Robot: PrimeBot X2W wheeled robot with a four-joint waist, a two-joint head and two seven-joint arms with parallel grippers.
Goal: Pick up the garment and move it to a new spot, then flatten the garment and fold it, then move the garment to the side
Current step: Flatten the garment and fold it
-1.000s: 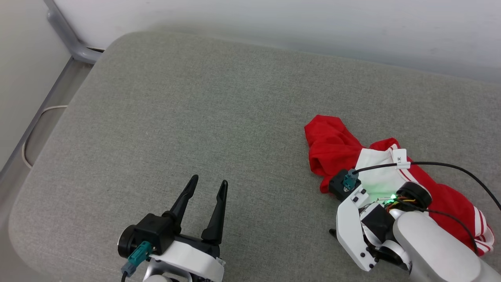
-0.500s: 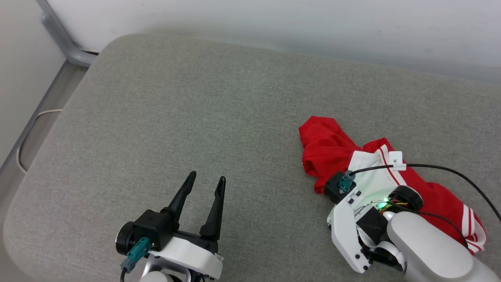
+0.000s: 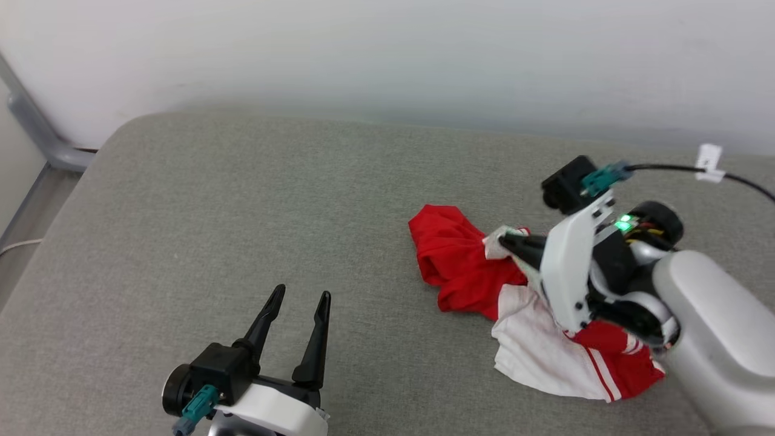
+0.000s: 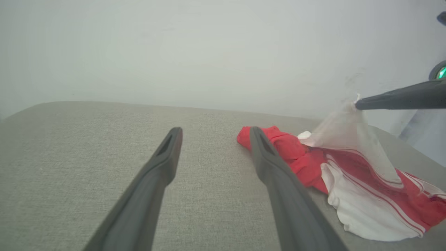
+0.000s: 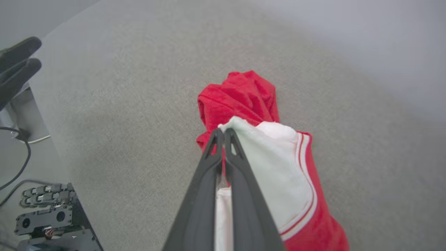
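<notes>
Your left gripper [image 3: 303,292] waits spread and empty at the near left of the grey cushion [image 3: 242,200]; right of centre the garment [image 3: 454,266] lies bunched, its white sleeve drawn up in your right gripper [image 3: 502,240], fingers pinched tight on the cloth. Lift steadily until the red bulk hangs free before carrying it, lest the thin pinch slip. Half a second ago that gripper sat low on the heap, the sleeve flat

Rig notes: my left gripper [image 3: 303,292], slim black tapered fingers [image 3: 314,348]. Right arm: white plastic wrist shell [image 3: 566,272], rounded grey forearm [image 3: 720,339], teal plug [image 3: 600,177], tagged black cable [image 3: 660,167].
</notes>
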